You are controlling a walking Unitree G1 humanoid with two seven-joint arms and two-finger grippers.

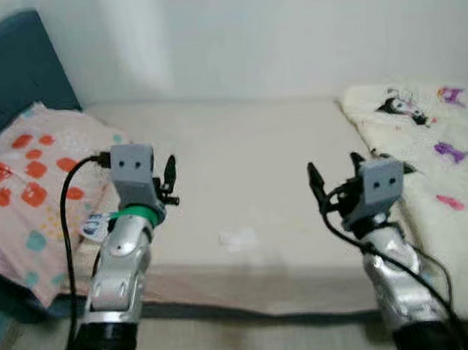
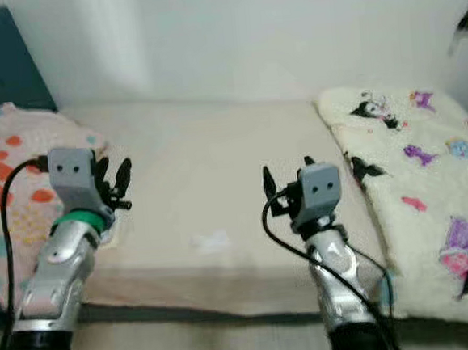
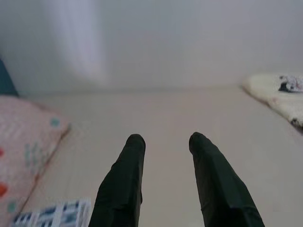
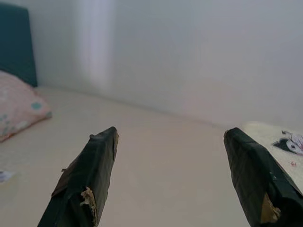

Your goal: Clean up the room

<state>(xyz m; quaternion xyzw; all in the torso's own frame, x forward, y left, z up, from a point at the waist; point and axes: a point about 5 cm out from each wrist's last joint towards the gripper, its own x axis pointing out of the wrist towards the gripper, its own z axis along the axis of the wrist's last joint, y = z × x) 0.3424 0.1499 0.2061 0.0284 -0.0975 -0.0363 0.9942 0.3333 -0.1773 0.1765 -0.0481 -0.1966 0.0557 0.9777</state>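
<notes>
A beige bed lies before me. A small blue-and-white packet rests at the bed's near left edge beside the pink dotted pillow; it also appears as the packet to the left of the left fingers. A small white scrap lies on the sheet between my arms. My left gripper hovers open over the bed's left front, just right of the packet, holding nothing. Over the right front my right gripper is held wide open and empty, its fingers pointing toward the wall.
A cream blanket with cartoon prints covers the bed's right side. A teal headboard rises behind the pillow. A white wall bounds the bed's far side. The floor shows below the bed's front edge.
</notes>
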